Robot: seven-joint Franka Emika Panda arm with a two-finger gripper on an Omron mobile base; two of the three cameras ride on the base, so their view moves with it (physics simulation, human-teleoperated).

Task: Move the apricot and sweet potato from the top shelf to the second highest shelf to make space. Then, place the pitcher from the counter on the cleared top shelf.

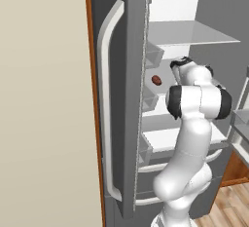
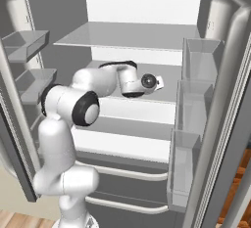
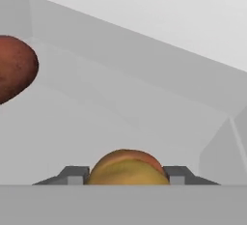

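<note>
Currently, going left to right through your hand view: the sweet potato (image 3: 14,67) lies at the left edge on a pale grey fridge shelf (image 3: 144,118), apart from the apricot (image 3: 128,167), which sits low in the middle between the two fingertips (image 3: 75,175) of your gripper (image 3: 126,175), the jaws half-spread and closed against its sides. From your left base view, the sweet potato (image 1: 156,80) shows just left of the wrist, and the white arm (image 1: 187,143) rises upright, bends at the elbow and reaches forward into the open fridge, hand roughly level over that shelf (image 2: 169,92).
</note>
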